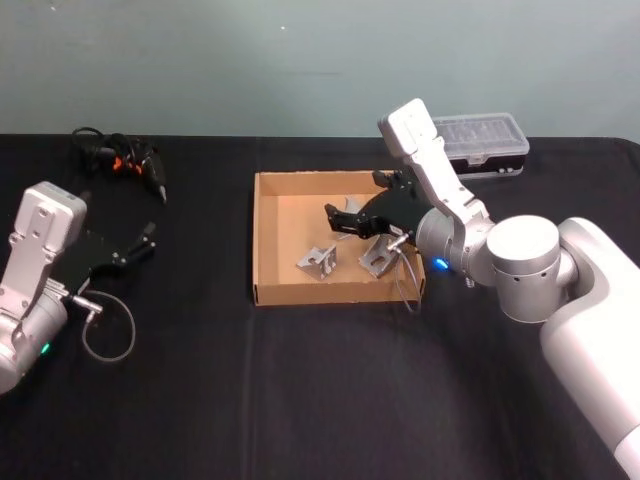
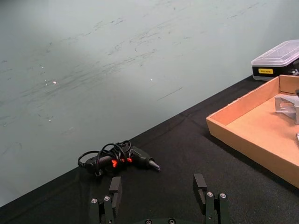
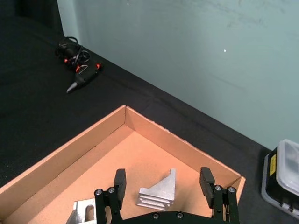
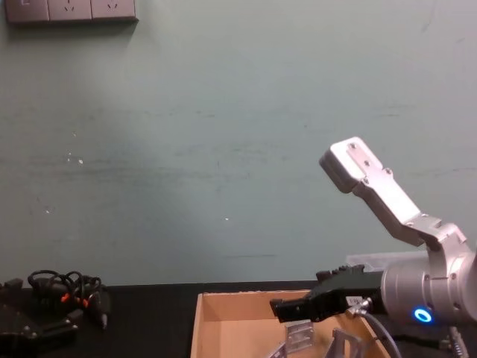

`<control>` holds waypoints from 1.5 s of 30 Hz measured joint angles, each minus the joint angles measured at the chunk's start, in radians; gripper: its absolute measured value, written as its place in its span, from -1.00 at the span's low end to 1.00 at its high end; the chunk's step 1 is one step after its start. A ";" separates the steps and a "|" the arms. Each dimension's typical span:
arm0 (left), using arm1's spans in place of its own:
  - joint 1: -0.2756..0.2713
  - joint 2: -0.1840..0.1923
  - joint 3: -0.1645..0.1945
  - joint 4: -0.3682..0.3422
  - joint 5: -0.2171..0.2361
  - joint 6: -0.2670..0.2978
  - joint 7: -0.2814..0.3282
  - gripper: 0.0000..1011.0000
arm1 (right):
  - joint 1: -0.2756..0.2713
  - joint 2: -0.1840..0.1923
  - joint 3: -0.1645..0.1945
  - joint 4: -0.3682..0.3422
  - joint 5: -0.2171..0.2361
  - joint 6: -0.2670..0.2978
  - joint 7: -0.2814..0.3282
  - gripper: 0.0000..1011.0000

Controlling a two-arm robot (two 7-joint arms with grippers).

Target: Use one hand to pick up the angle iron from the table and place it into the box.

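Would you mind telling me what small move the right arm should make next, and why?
Probably lift the right gripper up and back out of the box. Its fingers are open and empty above an angle iron lying on the box floor, so the placing looks done.

Plastic case [image 1: 487,142]: black base under a clear lid, lying at the far right of the dark surface, close to the wall; a yellow label shows on its side in the left wrist view [image 2: 276,59].
Cable bundle [image 1: 113,156]: black cords with orange marks, coiled around a dark pointed tool, at the far left near the wall; it also shows in the left wrist view [image 2: 117,157], the right wrist view [image 3: 77,59] and the chest view [image 4: 67,292].
Wall [image 4: 223,134]: pale grey-green, scuffed with faint marks.
Wall sockets [image 4: 71,10]: a light row at the wall's upper left.
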 joint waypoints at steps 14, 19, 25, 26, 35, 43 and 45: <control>0.000 0.000 0.000 0.000 0.000 0.000 0.000 0.98 | -0.110 0.062 0.055 -0.191 -0.003 -0.033 -0.020 0.98; 0.000 0.000 0.000 0.000 0.000 0.000 0.000 0.98 | -0.178 0.095 0.091 -0.276 0.002 -0.065 -0.039 0.98; 0.000 0.000 0.000 0.000 0.000 0.000 0.000 0.98 | -0.257 0.138 0.132 -0.358 0.001 -0.117 -0.054 0.98; 0.000 0.000 0.000 0.000 0.000 0.000 0.000 0.98 | -0.267 0.143 0.138 -0.367 0.000 -0.125 -0.054 0.98; 0.000 0.000 0.000 0.000 0.000 0.000 0.000 0.98 | -0.369 0.194 0.186 -0.442 -0.017 -0.225 -0.062 0.98; 0.000 0.000 0.000 0.000 0.000 0.000 0.000 0.98 | -0.429 0.206 0.227 -0.461 0.008 -0.270 -0.054 0.98; 0.000 0.000 0.000 0.000 0.000 0.000 0.000 0.98 | -0.443 0.206 0.238 -0.461 0.022 -0.281 -0.048 0.98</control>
